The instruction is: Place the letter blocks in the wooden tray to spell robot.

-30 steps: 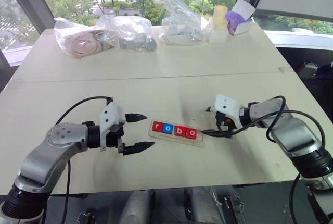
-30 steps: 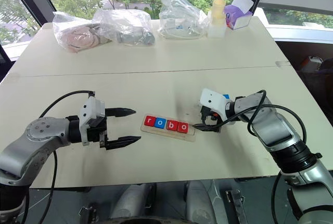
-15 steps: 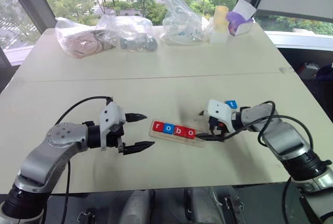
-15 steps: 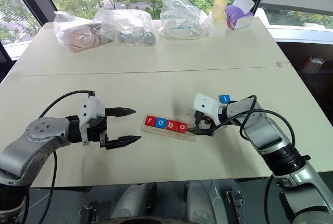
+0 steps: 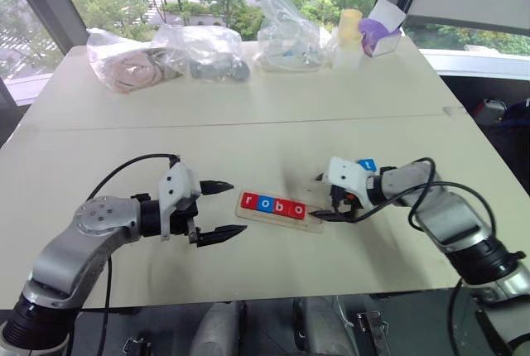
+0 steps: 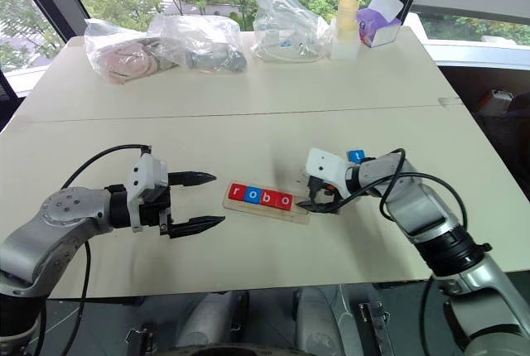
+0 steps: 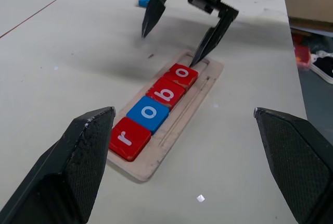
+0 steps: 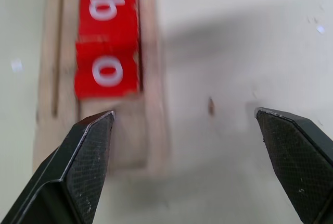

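Low in the centre of the head view, the wooden tray (image 5: 279,211) lies on the desk (image 5: 248,99), holding four letter blocks (image 7: 154,111) reading r, o, b, o. The blue t block (image 5: 368,165) sits right of it. Left gripper (image 5: 222,210) and right gripper (image 7: 184,35) both stand released, empty.

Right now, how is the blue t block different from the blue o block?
The t block lies loose on the table, behind the right tool; the o block sits in the tray, second in the row. One shows t, the other o. Both are small blue tiles with white letters.
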Robot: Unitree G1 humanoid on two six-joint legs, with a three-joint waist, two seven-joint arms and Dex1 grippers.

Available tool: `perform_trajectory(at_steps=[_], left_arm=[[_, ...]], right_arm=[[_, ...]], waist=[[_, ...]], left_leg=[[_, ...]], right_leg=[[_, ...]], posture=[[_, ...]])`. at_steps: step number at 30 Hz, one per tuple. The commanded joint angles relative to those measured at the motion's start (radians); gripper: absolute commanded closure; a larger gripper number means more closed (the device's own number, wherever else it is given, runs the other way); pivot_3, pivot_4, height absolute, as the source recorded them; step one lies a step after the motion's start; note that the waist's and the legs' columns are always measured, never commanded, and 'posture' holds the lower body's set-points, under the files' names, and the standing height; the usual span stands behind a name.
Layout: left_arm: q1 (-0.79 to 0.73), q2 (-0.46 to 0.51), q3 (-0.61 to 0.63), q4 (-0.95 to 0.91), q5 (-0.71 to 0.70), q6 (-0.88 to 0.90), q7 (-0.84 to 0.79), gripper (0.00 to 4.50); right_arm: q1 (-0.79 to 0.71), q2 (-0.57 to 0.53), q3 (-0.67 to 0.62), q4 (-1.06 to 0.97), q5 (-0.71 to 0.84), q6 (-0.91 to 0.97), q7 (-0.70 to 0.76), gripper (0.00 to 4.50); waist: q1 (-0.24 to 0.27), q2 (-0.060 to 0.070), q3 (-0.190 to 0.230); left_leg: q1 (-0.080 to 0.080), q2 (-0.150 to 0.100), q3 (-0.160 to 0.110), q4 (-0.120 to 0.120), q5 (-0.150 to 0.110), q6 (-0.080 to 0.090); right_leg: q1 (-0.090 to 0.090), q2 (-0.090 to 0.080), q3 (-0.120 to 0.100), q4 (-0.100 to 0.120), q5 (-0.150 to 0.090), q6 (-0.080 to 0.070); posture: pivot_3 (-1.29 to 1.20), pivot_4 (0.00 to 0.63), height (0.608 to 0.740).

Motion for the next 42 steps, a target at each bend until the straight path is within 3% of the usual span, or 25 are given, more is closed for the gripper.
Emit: perform_trajectory(at_steps=[1,8,14,23,26,31,37,40,42], left_arm=[[-0.003,-0.005,0.004,-0.03,-0.012,-0.01,-0.001,0.0],[-0.011,-0.026,-0.012,-0.017,-0.003,-0.018,0.0,0.0],[-0.034,-0.052,-0.044,0.01,0.008,-0.031,-0.008,0.0],[-0.062,-0.06,-0.061,0.036,0.013,-0.04,-0.015,0.0],[-0.061,-0.062,-0.062,0.034,0.014,-0.042,-0.011,0.0],[-0.051,-0.066,-0.06,0.026,0.015,-0.043,-0.003,0.0],[-0.041,-0.073,-0.064,0.02,0.017,-0.044,0.001,0.0],[-0.039,-0.073,-0.067,0.028,0.017,-0.049,-0.01,0.0],[-0.036,-0.072,-0.068,0.032,0.019,-0.053,-0.019,0.0]], right_arm=[[-0.015,-0.014,-0.135,-0.058,0.058,0.098,-0.033,0.05],[0.005,0.119,-0.319,-0.072,0.047,0.427,-0.344,0.05],[0.006,0.348,-0.435,-0.125,-0.009,0.662,-0.65,0.05],[-0.023,0.436,-0.489,-0.011,0.009,0.687,-0.762,0.05],[-0.035,0.443,-0.497,0.024,0.022,0.678,-0.765,0.85],[-0.03,0.437,-0.468,0.044,0.029,0.649,-0.775,3.33],[0.024,0.416,-0.438,-0.047,0.031,0.705,-0.786,3.38],[0.165,0.432,-0.457,-0.333,0.067,0.949,-0.784,3.38],[0.252,0.457,-0.469,-0.473,0.098,1.013,-0.783,3.38]], waist=[[0.0,0.0,0.0],[0.001,0.0,0.0],[0.001,0.001,0.0],[-0.005,0.001,-0.001],[-0.013,0.001,-0.001],[-0.022,0.001,-0.001],[-0.021,0.001,-0.001],[-0.013,0.001,-0.002],[-0.013,0.0,-0.002]], left_leg=[[0.0,0.0,0.0,0.0,0.0,0.0],[0.0,0.0,0.0,0.0,0.0,0.0],[0.0,0.0,0.0,-0.001,0.0,0.0],[0.0,0.0,0.0,-0.001,0.001,0.0],[0.0,0.0,0.001,0.0,0.001,0.0],[0.001,0.0,0.0,0.0,0.001,0.0],[0.002,0.0,0.0,0.0,0.001,0.0],[0.001,0.0,-0.002,-0.001,0.001,0.0],[0.001,0.0,-0.003,-0.001,0.0,0.0]], right_leg=[[0.0,0.0,0.0,0.0,0.0,0.0],[0.0,0.0,0.0,0.0,0.0,0.0],[-0.001,0.0,0.001,0.001,0.0,-0.001],[-0.002,0.001,0.001,0.002,0.001,0.001],[-0.001,0.001,0.001,0.003,0.001,0.002],[-0.001,0.001,0.001,0.005,0.001,0.002],[-0.001,0.001,0.001,0.007,0.001,0.002],[-0.001,0.001,0.0,0.007,0.001,0.002],[-0.001,0.001,0.0,0.007,0.001,0.003]], posture=[[0.0,0.15,0.74],[0.0,0.15,0.74],[0.0,0.15,0.74],[0.0,0.15,0.74],[0.0,0.15,0.74],[0.0,0.15,0.74],[0.0,0.15,0.74],[0.0,0.15,0.74],[0.0,0.15,0.74]])
